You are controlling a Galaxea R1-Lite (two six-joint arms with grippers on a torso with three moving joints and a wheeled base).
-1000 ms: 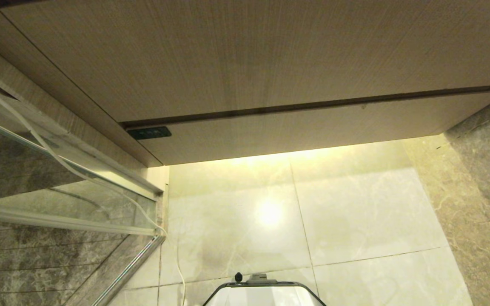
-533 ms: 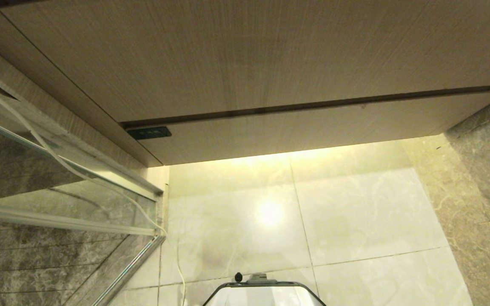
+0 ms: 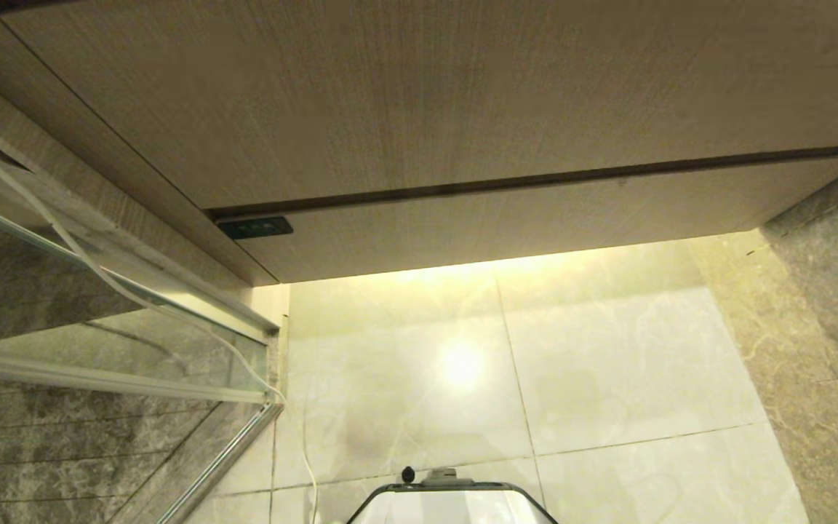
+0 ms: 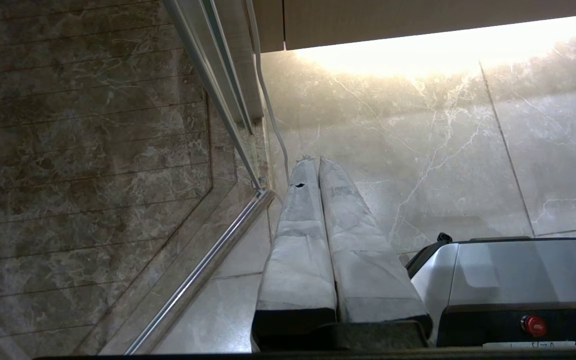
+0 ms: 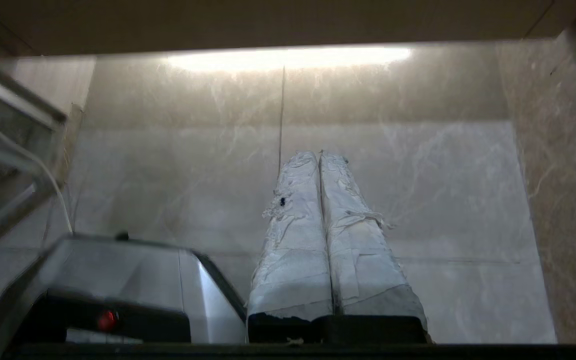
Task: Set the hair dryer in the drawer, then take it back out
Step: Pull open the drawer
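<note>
On the far left, the dark grey veined marble floor [image 3: 41, 451] sits behind a clear glass shower panel with a silver metal frame [image 3: 110, 378], and a thin white cable [image 3: 84, 255] trails down along that frame to the floor. Just beside it, the left hand [image 4: 316, 162] hangs low above the tiles, its two long white-wrapped fingers [image 4: 298, 235] pressed flat together, closed on nothing. The robot's glossy silver-and-black base [image 3: 452, 498] pokes in at the bottom of the head view, with a small red button [image 4: 534, 326] showing on it in the left wrist view.

Moving to the middle: the wide light-brown wood-grain drawer [image 3: 506, 225] is pushed fully in, its flat handleless front flush under the taller wood-grain panel [image 3: 426, 102] above, only a dark slit between the two. A small black rectangular plate [image 3: 254, 228] sits at the left end of that slit. A warm light glows from under the cabinet onto the pale cream polished marble floor tiles [image 3: 608, 364], and a bright round reflection shines off them.

Nothing stands between the hands and the drawer front. The hair dryer cannot be seen in any view.

Further right, the right hand [image 5: 320, 155] also points down at the floor, its white-wrapped fingers [image 5: 353, 240] shut tight and empty. At the far right edge runs a darker brown-grey marble wall [image 3: 826, 306].
</note>
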